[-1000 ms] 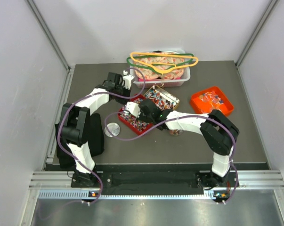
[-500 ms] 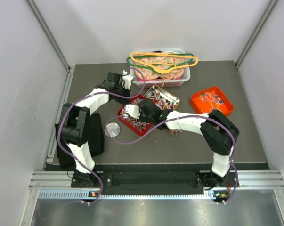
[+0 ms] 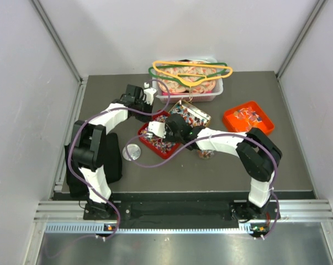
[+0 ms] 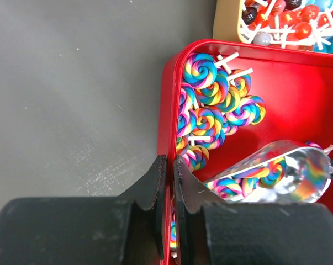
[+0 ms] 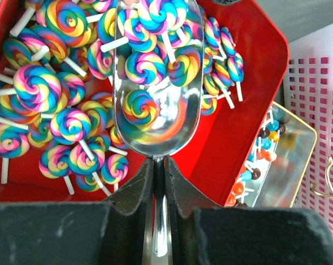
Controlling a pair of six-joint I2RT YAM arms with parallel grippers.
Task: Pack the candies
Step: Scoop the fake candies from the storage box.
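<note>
- Red tray on the grey tabletop. It holds the candies: rainbow-swirl lollipops on white sticks, heaped toward one corner, with part of the floor bare.
- State, left pincer: narrow, nipped on the tray's side wall, the rim running between the fingers. Reads as bracing the tray.
- State, right pincer: narrow, clamped on the thin handle of a metal scoop.
- Key relation: the scoop bowl lies straight ahead of the right pincer, its long axis in line with the handle and its mouth pointing away from the wrist into the heap. Several candies sit in the bowl. The bowl is low over the tray; cannot tell whether it touches the floor.
- Candy orientation: sticks splay every way, in heap and bowl alike, with no shared long axis.
- Right arm carries the load; the left touches only the tray.
- Gold tin of small ball lollipops sits just beside the tray.
- Judgement: the next move is to lift with the bowl level, since a dipped mouth would spill. Destination is not evident.
</note>
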